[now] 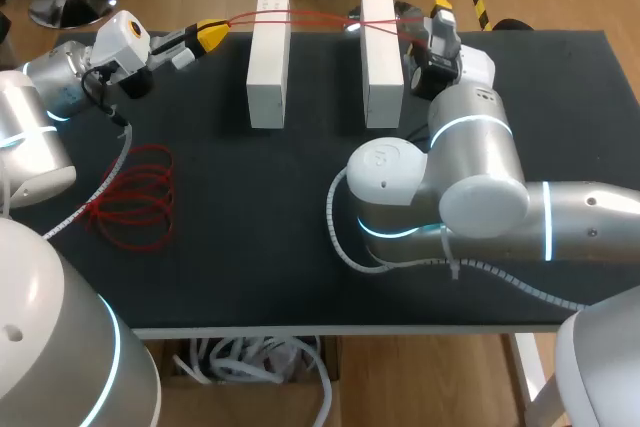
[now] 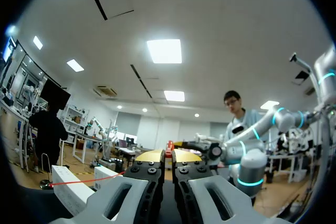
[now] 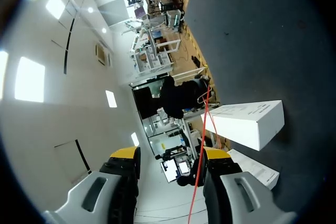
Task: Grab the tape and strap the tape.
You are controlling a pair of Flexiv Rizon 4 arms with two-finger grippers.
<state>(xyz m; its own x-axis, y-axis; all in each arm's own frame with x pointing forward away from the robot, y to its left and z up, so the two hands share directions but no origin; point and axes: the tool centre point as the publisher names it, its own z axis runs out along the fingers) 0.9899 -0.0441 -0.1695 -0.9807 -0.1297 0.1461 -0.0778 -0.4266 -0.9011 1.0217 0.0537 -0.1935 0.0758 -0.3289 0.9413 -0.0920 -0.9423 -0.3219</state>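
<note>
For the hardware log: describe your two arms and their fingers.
The left arm and right arm are silver-grey with glowing cyan rings and white spiral cable conduit. The left gripper and right gripper have dark fingers tipped yellow.

**Tape's far end out of sight**

Looking down, the right gripper (image 1: 441,9) is just to the right of the right white block (image 1: 382,57), upper right of centre, and where the red tape (image 1: 300,17) meets it, can't see. The right arm (image 1: 470,187) blots out the table (image 1: 250,267) at lower right. The left arm (image 1: 40,117) is cut off at the left edge. At the right wrist, the tape runs beside one finger: touching or not, too fine to call.
</note>
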